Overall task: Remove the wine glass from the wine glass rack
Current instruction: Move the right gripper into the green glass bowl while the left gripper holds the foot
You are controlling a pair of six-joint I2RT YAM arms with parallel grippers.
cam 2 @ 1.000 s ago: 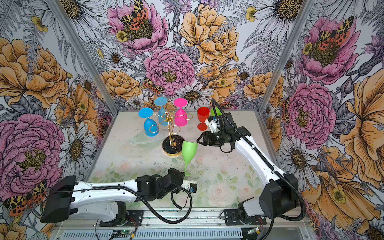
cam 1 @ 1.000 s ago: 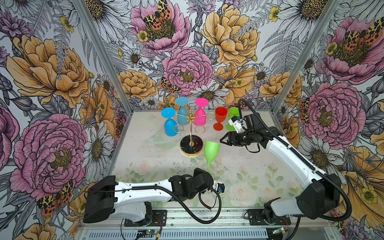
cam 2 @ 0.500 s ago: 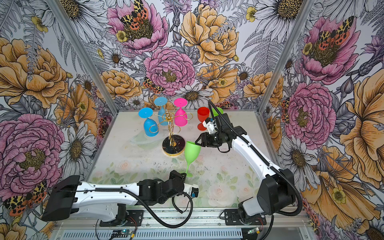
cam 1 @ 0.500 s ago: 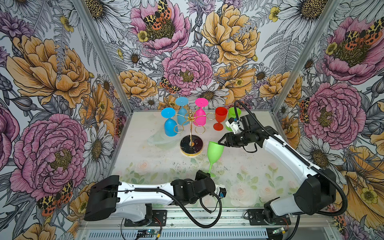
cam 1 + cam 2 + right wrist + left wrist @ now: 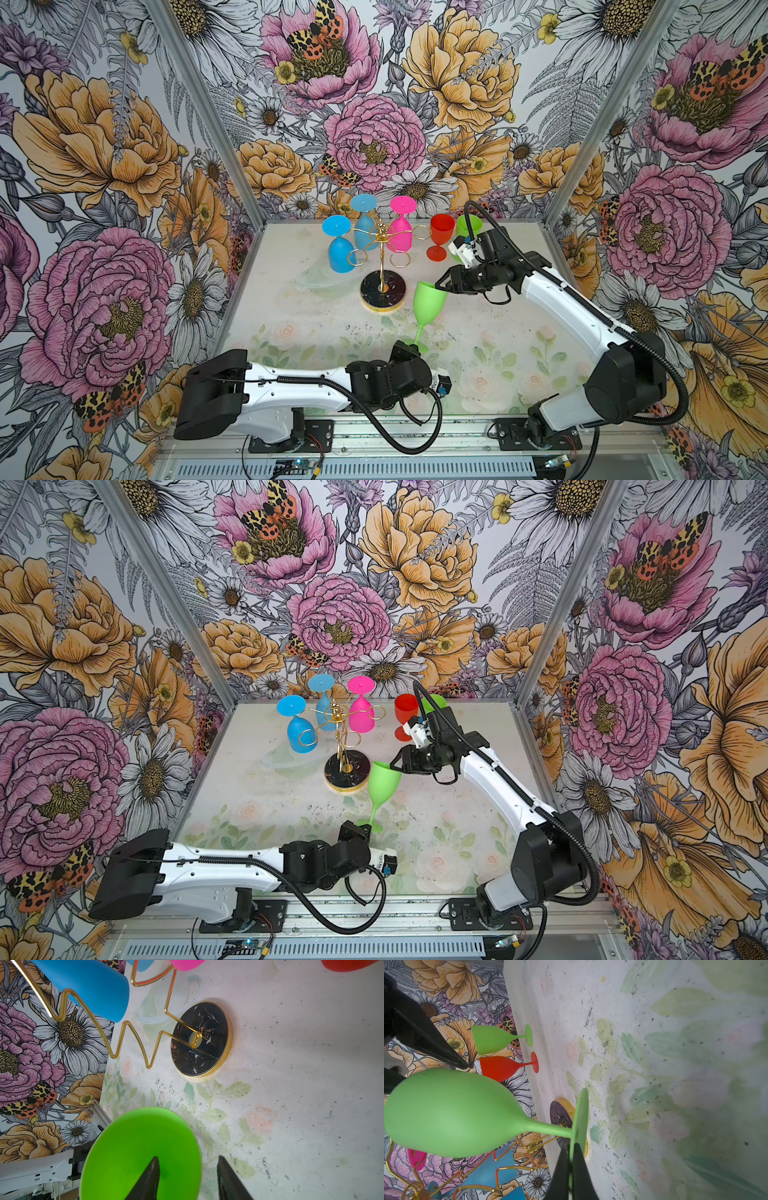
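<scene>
Right gripper (image 5: 438,286) has closed in on the green wine glass (image 5: 430,301), held off the wine glass rack (image 5: 380,268), just beside its base.
Left gripper (image 5: 571,1147) clamps the foot; right jaws straddle the rim, seemingly not gripping; red glass (image 5: 440,241) stands behind.

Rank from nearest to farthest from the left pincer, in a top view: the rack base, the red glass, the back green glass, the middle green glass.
1. Middle green glass: foot clamped in the left pincer.
2. Rack base: mid-table, just beyond.
3. Red glass: back right.
4. Back green glass: farther back right, to the right of the red one.
</scene>
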